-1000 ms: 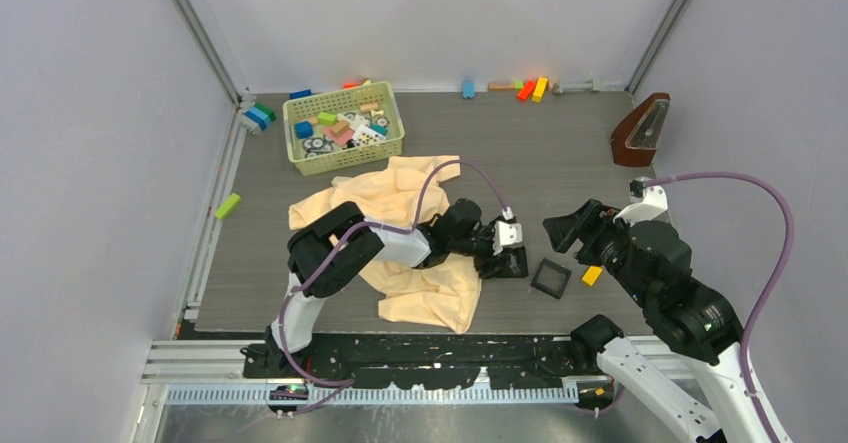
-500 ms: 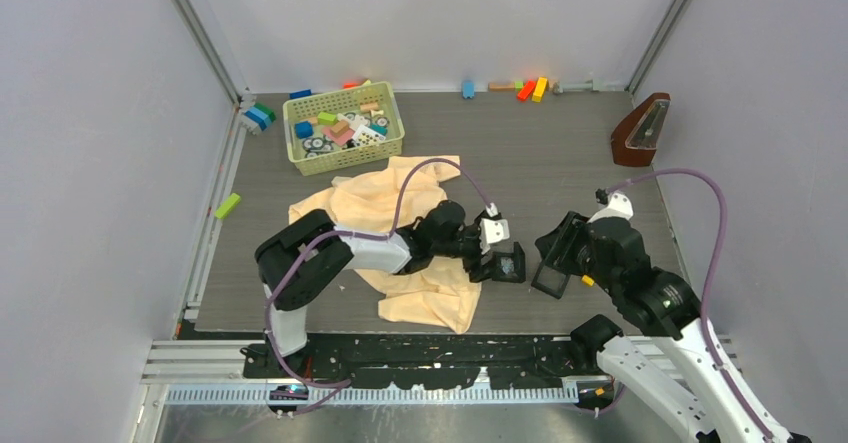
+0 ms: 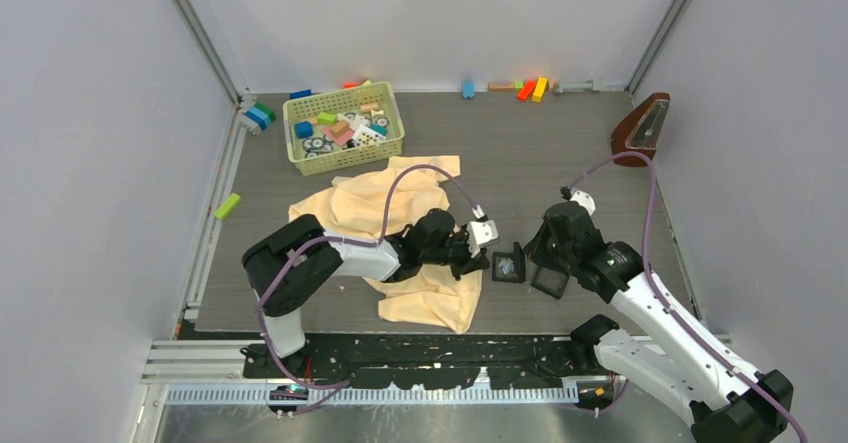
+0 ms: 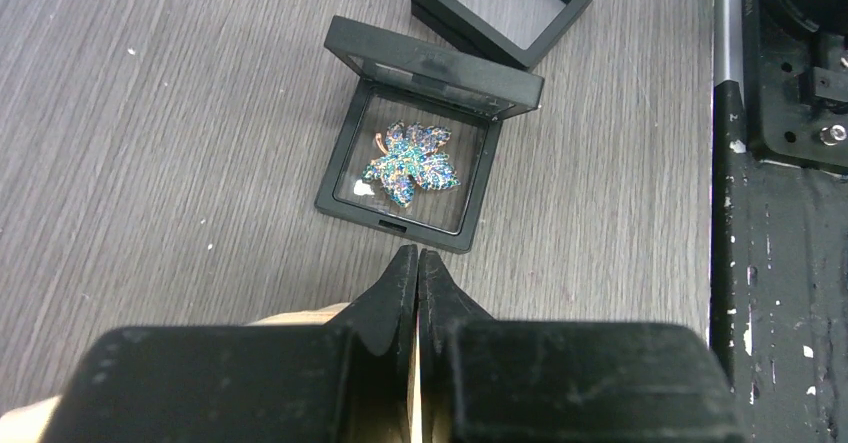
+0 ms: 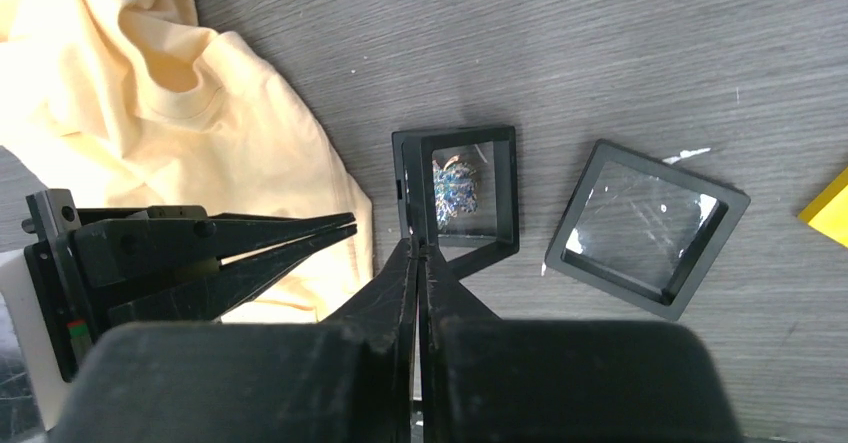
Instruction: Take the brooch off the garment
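The brooch (image 4: 410, 163), a leaf shape set with glinting blue-green stones, lies inside a small black square case (image 4: 340, 178) on the table, off the garment. My left gripper (image 4: 417, 255) is shut and empty, with its tips just short of the case's near edge. The pale yellow garment (image 3: 400, 203) lies crumpled under and behind the left arm. My right gripper (image 5: 418, 248) is shut, its tips in the air above the case; the brooch (image 5: 457, 188) shows just beyond them. From above, the left gripper (image 3: 488, 260) and right gripper (image 3: 525, 255) flank the case (image 3: 508, 264).
A second empty black square tray (image 5: 645, 228) lies beside the case, with a yellow block (image 5: 830, 208) past it. A green basket (image 3: 343, 128) of blocks stands at the back left. A brown metronome (image 3: 640, 130) stands at the back right, and loose blocks (image 3: 530, 88) line the back wall.
Both grippers have gone from open to shut. The left arm drew back leftward from the case. The right arm swung down and left until its tips were near the case, still above it.
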Available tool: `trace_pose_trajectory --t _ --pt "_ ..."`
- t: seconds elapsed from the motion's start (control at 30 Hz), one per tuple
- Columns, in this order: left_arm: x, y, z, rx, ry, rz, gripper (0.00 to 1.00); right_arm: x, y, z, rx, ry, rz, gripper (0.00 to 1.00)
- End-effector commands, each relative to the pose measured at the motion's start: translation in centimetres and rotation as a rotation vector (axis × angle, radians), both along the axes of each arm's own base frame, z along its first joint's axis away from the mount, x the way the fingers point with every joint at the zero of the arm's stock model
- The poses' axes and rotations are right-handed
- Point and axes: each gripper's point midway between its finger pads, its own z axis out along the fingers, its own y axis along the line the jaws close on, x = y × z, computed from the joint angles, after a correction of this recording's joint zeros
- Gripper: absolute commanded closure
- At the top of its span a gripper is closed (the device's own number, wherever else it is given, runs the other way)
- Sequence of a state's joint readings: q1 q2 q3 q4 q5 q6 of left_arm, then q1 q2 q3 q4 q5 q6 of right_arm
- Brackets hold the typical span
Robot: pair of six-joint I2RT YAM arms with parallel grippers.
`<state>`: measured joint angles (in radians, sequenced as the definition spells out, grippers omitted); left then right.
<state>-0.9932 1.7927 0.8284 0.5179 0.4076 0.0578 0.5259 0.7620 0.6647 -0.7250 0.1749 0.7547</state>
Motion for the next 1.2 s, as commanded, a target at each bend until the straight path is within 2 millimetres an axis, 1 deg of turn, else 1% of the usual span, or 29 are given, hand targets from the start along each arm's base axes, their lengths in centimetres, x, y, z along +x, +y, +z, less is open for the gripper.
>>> trace_pose_trajectory --t 0.0,0.23,0.33,0.57,0.7,0.77,0.8,0.9,0.93,0.97,1.0,1.03,1.07,1.1,1.13,1.17 --pt "0.8 -0.8 -0.2 0.002 0.007 0.031 1.0 2.2 0.1 0.3 0.011 -0.066 -0.063 0.99" --pt "0.7 -1.4 -1.9 0.009 0.05 0.026 1.0 2.7 0.5 -1.6 -0.002 -0.03 -0.062 1.0" --pt "0.7 -1.7 -2.2 -0.02 0.065 0.04 1.0 2.7 0.7 -2.5 -0.002 -0.007 -0.058 1.0" --pt "0.9 -2.5 -3.0 -0.042 0.087 0.04 1.0 2.7 3.0 -4.4 0.077 0.041 -0.005 0.99" --pt "1.4 -2.9 -3.9 -0.054 0.094 0.063 1.0 2.9 3.7 -5.6 0.094 0.061 0.011 0.99" --pt "1.7 -2.9 -4.0 -0.06 0.086 0.077 1.0 3.1 3.8 -5.7 0.087 0.059 0.014 0.99" --pt "1.9 -2.8 -3.9 -0.062 0.08 0.09 1.0 3.2 3.7 -5.4 0.081 0.055 0.012 1.0" --pt "2.7 -1.7 -2.9 -0.072 0.065 0.136 1.0 4.1 2.6 -3.5 0.046 -0.031 -0.009 1.0" --pt "3.0 -1.4 -2.0 -0.084 0.06 0.149 1.0 4.6 2.0 -2.4 0.03 -0.078 -0.036 1.0" --pt "3.2 -0.9 -1.1 -0.092 0.06 0.163 1.0 4.8 1.6 -1.9 0.013 -0.102 -0.038 1.0" --pt "3.4 -0.4 0.0 -0.104 0.06 0.177 0.98 5.4 1.0 -0.9 -0.003 -0.15 -0.063 1.0" --pt "3.6 0.2 1.3 -0.119 0.055 0.197 0.88 5.7 0.7 -0.5 -0.024 -0.176 -0.062 0.99" --pt "3.7 0.8 2.7 -0.133 0.042 0.221 0.72 6.5 0.2 0.6 -0.039 -0.228 -0.088 0.9" --pt "4.0 1.6 3.8 -0.137 0.032 0.262 0.55 6.9 -0.1 1.1 -0.07 -0.26 -0.08 0.77" --pt "4.6 2.6 4.9 -0.134 0.019 0.319 0.42 7.8 -0.2 2.1 -0.07 -0.319 -0.095 0.71" --pt "5.1 3.7 5.7 -0.121 0.007 0.371 0.28 8.3 -0.5 2.6 -0.102 -0.359 -0.079 0.58"
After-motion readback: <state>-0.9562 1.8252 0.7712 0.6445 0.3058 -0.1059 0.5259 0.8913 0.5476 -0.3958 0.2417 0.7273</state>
